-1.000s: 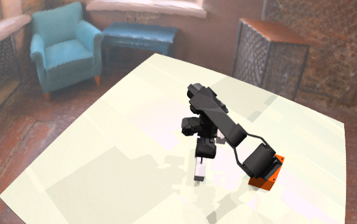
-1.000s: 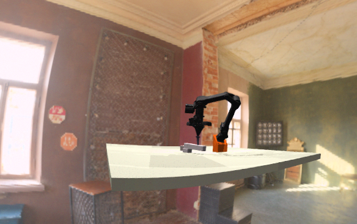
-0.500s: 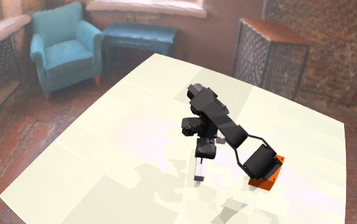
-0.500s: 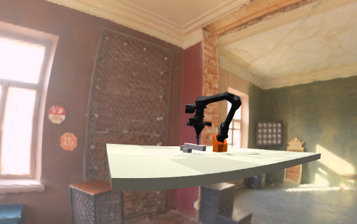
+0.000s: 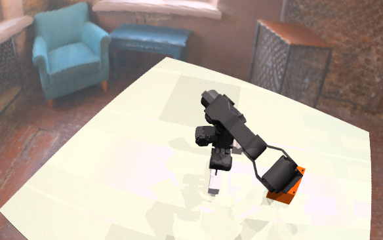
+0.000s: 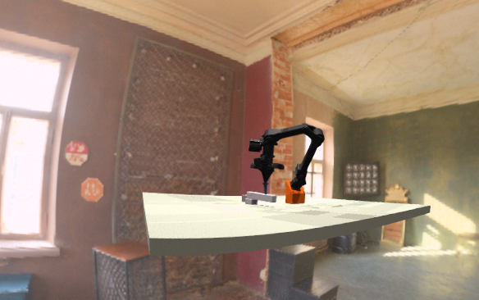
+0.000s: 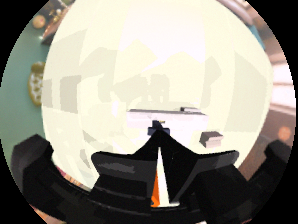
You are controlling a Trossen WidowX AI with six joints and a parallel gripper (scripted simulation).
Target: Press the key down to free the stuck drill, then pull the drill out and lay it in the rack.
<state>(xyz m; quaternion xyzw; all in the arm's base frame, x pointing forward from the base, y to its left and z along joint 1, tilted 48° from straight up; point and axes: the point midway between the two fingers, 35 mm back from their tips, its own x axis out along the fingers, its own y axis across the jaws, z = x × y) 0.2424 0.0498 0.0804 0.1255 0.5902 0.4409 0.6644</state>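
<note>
A long pale grey bar (image 5: 214, 183) (image 6: 262, 197) (image 7: 174, 115) lies flat on the cream table (image 5: 98, 164) (image 6: 197, 221). I cannot tell the drill, the key and the rack apart in it. A small grey block (image 7: 212, 139) (image 6: 248, 200) sits close beside one end of the bar. My gripper (image 5: 216, 169) (image 6: 266, 188) (image 7: 158, 132) points straight down with its fingers shut and nothing between them. Its tip is just above the bar's top, near the middle; I cannot tell whether it touches.
The arm's orange base (image 5: 285, 195) (image 6: 295, 196) stands on the table to the right of the bar. The table edges lie far from the bar. A blue armchair (image 5: 69, 52) and a mesh cabinet (image 5: 288, 62) stand on the floor beyond the table.
</note>
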